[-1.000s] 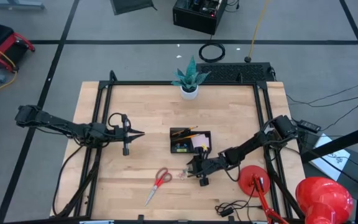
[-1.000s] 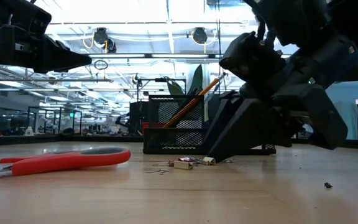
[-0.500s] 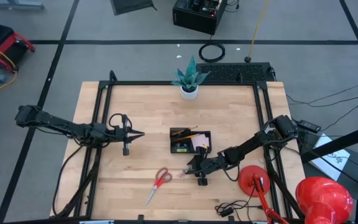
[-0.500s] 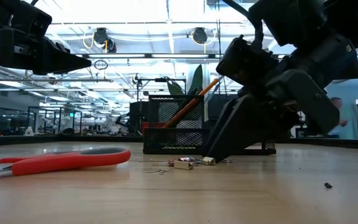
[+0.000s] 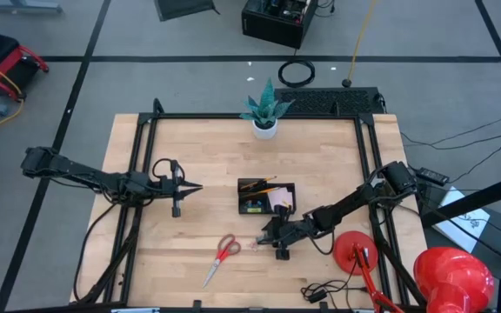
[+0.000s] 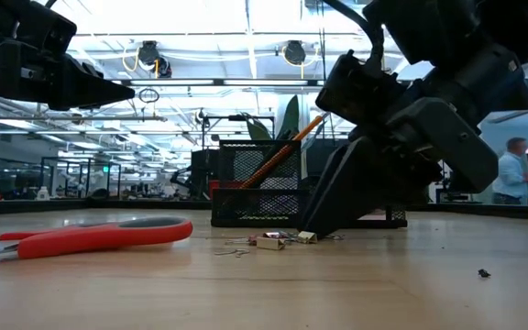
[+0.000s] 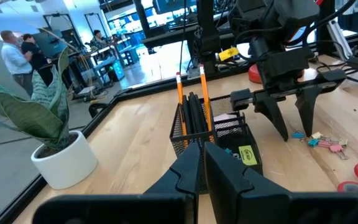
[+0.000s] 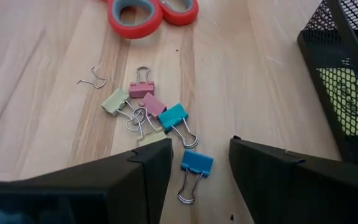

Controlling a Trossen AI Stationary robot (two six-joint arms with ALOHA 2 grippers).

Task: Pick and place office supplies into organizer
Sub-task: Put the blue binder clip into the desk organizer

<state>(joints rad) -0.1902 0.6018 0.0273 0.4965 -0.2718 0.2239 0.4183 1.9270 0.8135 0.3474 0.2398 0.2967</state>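
Several small binder clips [image 8: 151, 109], pink, blue and pale yellow, lie in a cluster on the table [image 5: 190, 226] just near of the black mesh organizer [image 5: 266, 197]. My right gripper [image 8: 199, 152] slants down over them, open, with one blue clip [image 8: 196, 163] lying between its fingers. Whether the fingertips reach the wood I cannot tell. Orange pencils [image 7: 180, 99], dark pens and a pink pad [image 5: 281, 199] are in the organizer. Red-handled scissors [image 5: 223, 256] lie flat left of the clips. My left gripper [image 5: 197, 186] hangs shut and level, left of the organizer.
A white pot with a spiky plant [image 5: 265, 122] stands at the far edge. A red lamp base [image 5: 355, 252] and cables sit at the near right, close in front of my right arm. Bare wood lies between the scissors and my left gripper. A person [image 6: 510, 174] stands beyond the table.
My right gripper has rolled a little about its own line, its wrist housing tipping, while its fingertips stay by the clips. The clips, the scissors and my left arm have kept still.
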